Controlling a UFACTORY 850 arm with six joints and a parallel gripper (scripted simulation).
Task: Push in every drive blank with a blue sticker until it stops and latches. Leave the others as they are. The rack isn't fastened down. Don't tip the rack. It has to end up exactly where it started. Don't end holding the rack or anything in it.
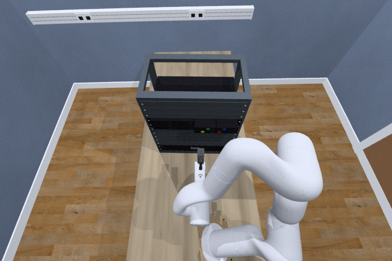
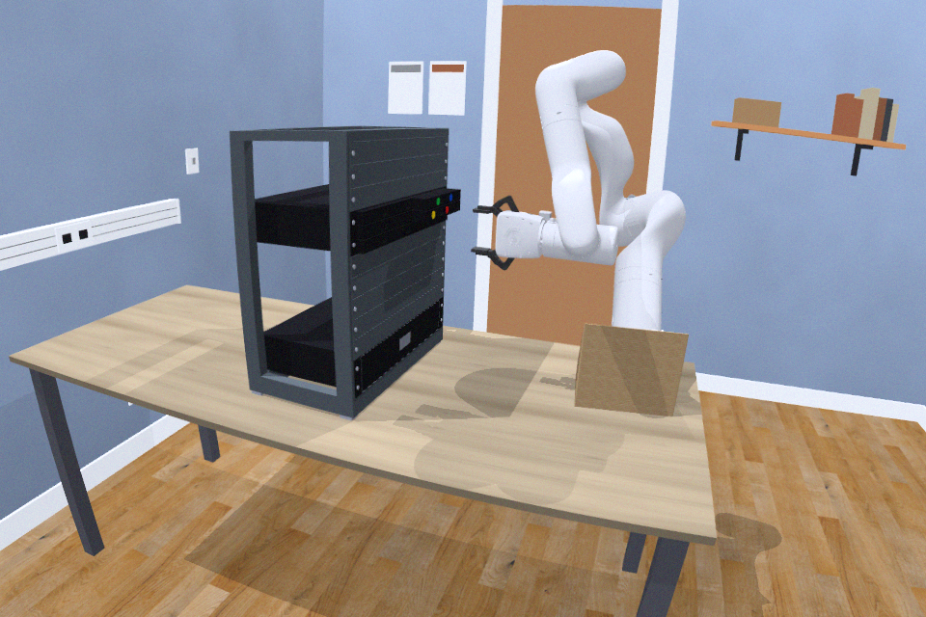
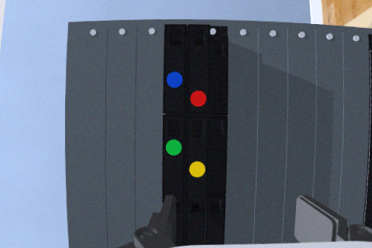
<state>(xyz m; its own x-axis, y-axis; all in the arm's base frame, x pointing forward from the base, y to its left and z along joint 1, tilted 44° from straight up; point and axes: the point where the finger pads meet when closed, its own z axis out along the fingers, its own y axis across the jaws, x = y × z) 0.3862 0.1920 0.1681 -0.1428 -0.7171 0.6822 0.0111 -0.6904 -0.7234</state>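
A dark grey rack point(image 2: 347, 261) stands on the table; it also shows in the overhead view point(image 1: 194, 101). In its upper black unit, several drive blanks stick out at the right end, marked by stickers: blue point(image 3: 174, 79), red point(image 3: 198, 98), green point(image 3: 173, 147) and yellow point(image 3: 197, 169). The blue sticker also shows in the overhead view point(image 1: 223, 129) and the side view point(image 2: 450, 197). My gripper point(image 2: 487, 234) is open and empty, a short way in front of the rack face, level with the blanks and not touching them. Its fingers frame the wrist view's lower edge.
A wooden block point(image 2: 630, 368) stands on the table under the arm's base. A second black unit point(image 2: 398, 341) sits low in the rack. The table runs on well in front of the rack.
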